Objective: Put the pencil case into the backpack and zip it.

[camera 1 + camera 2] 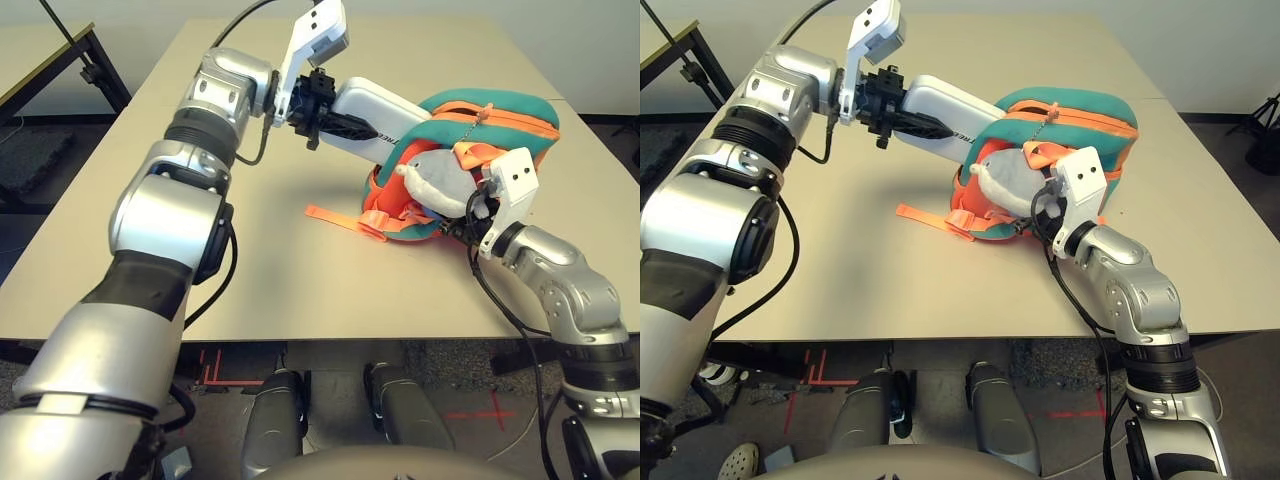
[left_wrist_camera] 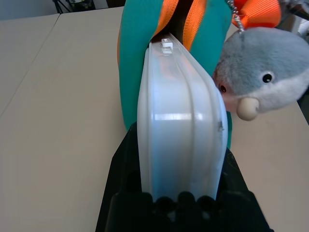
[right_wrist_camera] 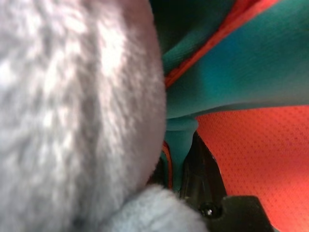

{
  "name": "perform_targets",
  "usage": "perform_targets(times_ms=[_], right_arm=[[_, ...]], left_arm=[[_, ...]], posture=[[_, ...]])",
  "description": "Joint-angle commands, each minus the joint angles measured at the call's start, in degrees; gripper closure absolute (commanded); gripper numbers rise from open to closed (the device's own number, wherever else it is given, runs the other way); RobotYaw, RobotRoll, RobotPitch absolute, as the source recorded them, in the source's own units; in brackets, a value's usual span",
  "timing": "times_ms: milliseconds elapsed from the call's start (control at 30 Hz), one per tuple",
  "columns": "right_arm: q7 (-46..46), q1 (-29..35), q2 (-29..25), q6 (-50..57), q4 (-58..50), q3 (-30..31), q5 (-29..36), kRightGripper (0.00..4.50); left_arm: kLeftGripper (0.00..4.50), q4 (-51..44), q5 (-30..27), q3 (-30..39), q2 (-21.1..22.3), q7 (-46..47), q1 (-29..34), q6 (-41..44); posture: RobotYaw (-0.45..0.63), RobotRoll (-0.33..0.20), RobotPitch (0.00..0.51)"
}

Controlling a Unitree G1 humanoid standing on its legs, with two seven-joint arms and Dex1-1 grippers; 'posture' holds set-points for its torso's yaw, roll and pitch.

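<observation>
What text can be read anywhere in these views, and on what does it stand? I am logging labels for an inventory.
Flat white rectangular pencil case: small dark lettering where it enters the teal and orange child's backpack; only an ending like "...EE" shows, the rest hidden, too small to be sure.
Black two-fingered left gripper, grey plush toy, beige table: no text visible.

pencil case (image 1: 375,110): white, flat, tilted, far end poking into the opening | backpack (image 1: 510,118): teal and orange, lying on worktop (image 1: 300,270)
</observation>
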Motion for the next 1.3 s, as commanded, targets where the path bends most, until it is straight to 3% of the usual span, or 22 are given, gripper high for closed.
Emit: perform_targets(times_ms=[33,100,200,367,400,633,833,1267,1300], right_arm=[[-0.11,0.28,0.68,1.61,2.16,2.03,-1.11,4.35],[-0.07,0.10,0.96,1.45,2.33,2.29,-1.30,4.35],[0.08,-0.11,1.36,1.22,2.62,2.57,-1.58,4.35],[0.22,-0.30,1.66,1.10,2.89,2.61,-1.90,4.35],[0.32,-0.36,1.65,0.98,3.08,2.60,-1.93,4.35],[0.66,-0.64,1.72,0.49,3.79,2.71,-2.14,4.35],[1.19,-1.23,1.90,0.00,4.80,2.99,-2.46,4.35],[1.98,-2.35,2.28,-1.52,6.91,3.78,-3.02,4.35],[1.99,-2.36,2.28,-1.57,6.91,3.85,-3.04,4.35]], left_arm=[[3.29,0.70,0.88,0.96,-3.60,-0.72,1.39,-0.61],[3.29,0.74,0.93,2.16,-3.98,1.30,2.21,-0.99],[2.29,0.63,0.14,4.69,-3.81,3.70,2.71,0.25],[0.23,-0.94,0.08,6.95,-1.67,2.44,3.37,1.93],[0.00,-1.60,0.02,7.29,-0.83,1.72,3.46,2.40],[0.00,-7.71,-1.45,9.95,5.74,-0.14,4.08,7.89],[0.00,-16.82,-3.19,11.38,9.61,1.91,8.41,14.46],[0.00,-32.57,-9.72,16.03,9.93,14.65,19.14,26.01],[0.17,-32.88,-9.91,16.12,9.86,15.68,19.56,26.58]], posture=[[-0.27,0.000,0.112],[-0.26,0.000,0.112],[-0.26,0.000,0.111],[-0.26,0.000,0.112],[-0.26,0.000,0.112],[-0.24,0.000,0.110],[-0.23,0.000,0.106],[-0.21,0.000,0.096],[-0.21,0.000,0.096]])
